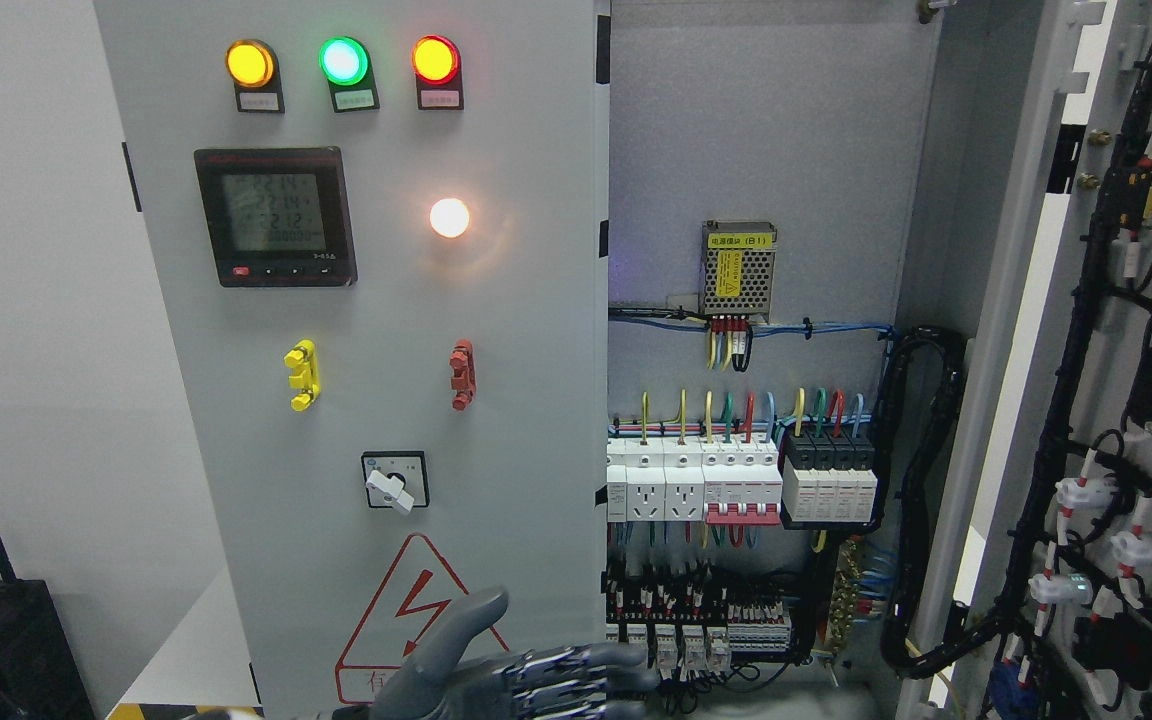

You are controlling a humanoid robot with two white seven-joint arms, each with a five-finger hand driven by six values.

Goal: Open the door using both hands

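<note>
The left hand (526, 665), fingers extended and holding nothing, is positioned in front of the left door's lower part, fingertips reaching its vertical free edge.

Single head camera, close to an electrical cabinet, facing it nearly straight on

The view looks level and slightly downward at the closed left door (376, 330), which fills the middle, while the open interior (756, 400) lies right of centre and the swung-out right door (1126, 400) runs off the right edge; a hand (516, 670) enters at the bottom edge, just under the lens; no second view shares the scene
</note>
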